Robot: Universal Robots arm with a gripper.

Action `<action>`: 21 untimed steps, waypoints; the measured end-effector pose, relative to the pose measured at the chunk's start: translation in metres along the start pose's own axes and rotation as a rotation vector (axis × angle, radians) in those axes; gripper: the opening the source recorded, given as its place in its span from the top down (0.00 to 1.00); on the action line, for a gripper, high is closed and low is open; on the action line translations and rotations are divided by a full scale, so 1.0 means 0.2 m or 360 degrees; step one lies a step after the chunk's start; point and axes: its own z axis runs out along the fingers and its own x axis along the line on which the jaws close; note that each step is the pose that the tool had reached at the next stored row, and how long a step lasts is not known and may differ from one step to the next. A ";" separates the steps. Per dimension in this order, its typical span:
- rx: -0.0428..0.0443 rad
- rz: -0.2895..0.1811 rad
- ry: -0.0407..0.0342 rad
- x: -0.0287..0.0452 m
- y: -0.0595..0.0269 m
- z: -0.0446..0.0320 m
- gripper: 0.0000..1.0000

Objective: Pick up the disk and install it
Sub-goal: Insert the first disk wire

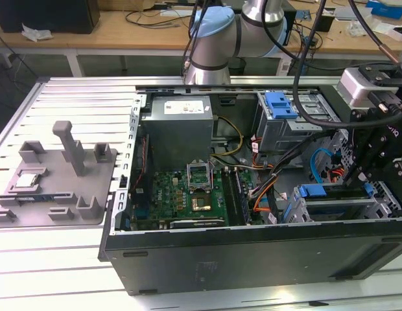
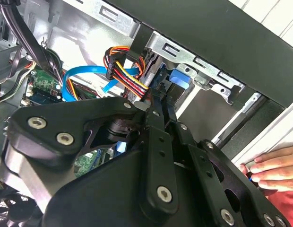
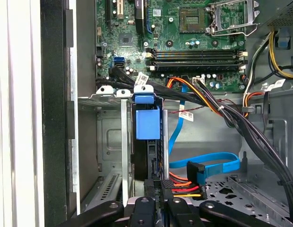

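The disk (image 3: 147,124) stands on edge in a slot of the metal drive cage (image 3: 105,100), its blue rail frame facing up. In the exterior view the disk (image 1: 314,192) sits in the cage at the case's front corner, on the exterior view's right. My gripper (image 3: 160,202) reaches down onto the disk's near end, fingers (image 3: 145,208) close on either side, shut on it. In the second wrist view the black gripper (image 2: 160,101) points at the blue rail (image 2: 179,78). From outside, the gripper (image 1: 368,186) hangs over that cage.
Bundled power cables (image 3: 184,189) and a blue data cable (image 3: 212,163) lie beside the slot. The motherboard (image 1: 188,194), power supply (image 1: 178,123) and another cage with a blue latch (image 1: 281,103) fill the case. A grey fixture (image 1: 55,178) lies outside. A person's hand (image 2: 274,165) rests on the table edge.
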 end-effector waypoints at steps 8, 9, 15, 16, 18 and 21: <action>0.0000 0.0000 0.0000 0.000 0.000 -0.011 0.84; 0.0000 0.0000 0.0000 0.000 0.000 -0.011 0.84; 0.0000 0.0000 0.0000 -0.002 0.000 -0.010 0.84; 0.0000 0.0000 0.0000 -0.002 0.000 -0.009 0.84; 0.0000 0.0000 0.0000 -0.002 0.000 -0.006 0.84; 0.0000 0.0000 0.0000 -0.002 0.000 -0.001 0.84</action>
